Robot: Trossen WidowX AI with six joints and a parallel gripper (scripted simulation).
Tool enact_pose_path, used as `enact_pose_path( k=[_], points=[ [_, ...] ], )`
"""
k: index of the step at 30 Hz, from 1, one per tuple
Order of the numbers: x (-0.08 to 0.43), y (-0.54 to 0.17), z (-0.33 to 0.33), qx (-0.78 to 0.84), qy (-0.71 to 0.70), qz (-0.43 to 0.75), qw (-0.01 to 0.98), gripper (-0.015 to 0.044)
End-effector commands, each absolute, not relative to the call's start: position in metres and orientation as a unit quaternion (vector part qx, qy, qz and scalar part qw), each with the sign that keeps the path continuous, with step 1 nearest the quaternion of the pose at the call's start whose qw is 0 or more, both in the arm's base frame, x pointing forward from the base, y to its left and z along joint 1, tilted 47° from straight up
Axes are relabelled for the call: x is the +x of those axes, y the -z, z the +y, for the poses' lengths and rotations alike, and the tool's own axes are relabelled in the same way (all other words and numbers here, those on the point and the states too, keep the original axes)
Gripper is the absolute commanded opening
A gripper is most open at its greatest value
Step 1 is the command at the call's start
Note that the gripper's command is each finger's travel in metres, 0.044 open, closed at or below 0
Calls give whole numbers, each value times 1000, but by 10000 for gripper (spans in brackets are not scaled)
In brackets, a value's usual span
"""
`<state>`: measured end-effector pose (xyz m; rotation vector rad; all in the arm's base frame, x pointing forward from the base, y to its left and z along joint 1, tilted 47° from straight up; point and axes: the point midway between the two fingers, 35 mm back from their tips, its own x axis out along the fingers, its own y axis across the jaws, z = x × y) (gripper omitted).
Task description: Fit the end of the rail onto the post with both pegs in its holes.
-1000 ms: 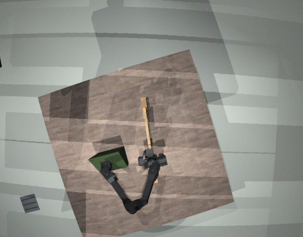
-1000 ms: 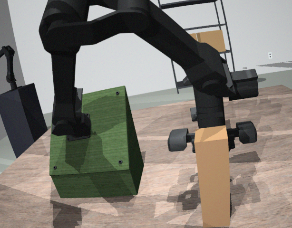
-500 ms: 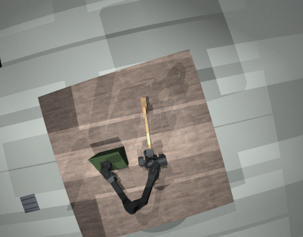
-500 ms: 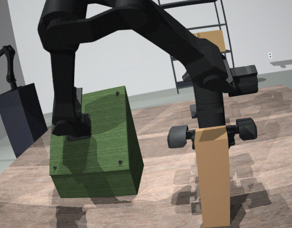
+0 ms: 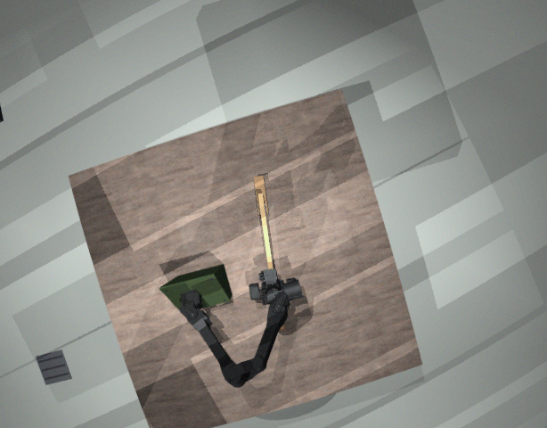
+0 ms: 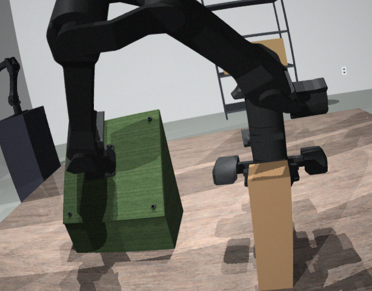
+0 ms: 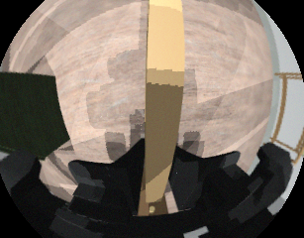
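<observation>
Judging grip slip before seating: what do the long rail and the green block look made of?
The long pale-yellow rail, clamped in the gripper, looks like smooth light wood, plain and matte. The green block under the arm's base shows fine horizontal grain, so probably green-stained wood, with small dark screws at its corners.
</observation>
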<state>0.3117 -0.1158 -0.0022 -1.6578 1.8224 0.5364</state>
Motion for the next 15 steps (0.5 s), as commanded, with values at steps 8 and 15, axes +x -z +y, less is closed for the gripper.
enact_pose_path(
  k=[8, 15],
  points=[
    [314, -4, -108, -629, -203, 684, 309, 0],
    [314, -6, -105, -629, -203, 684, 309, 0]
  ],
)
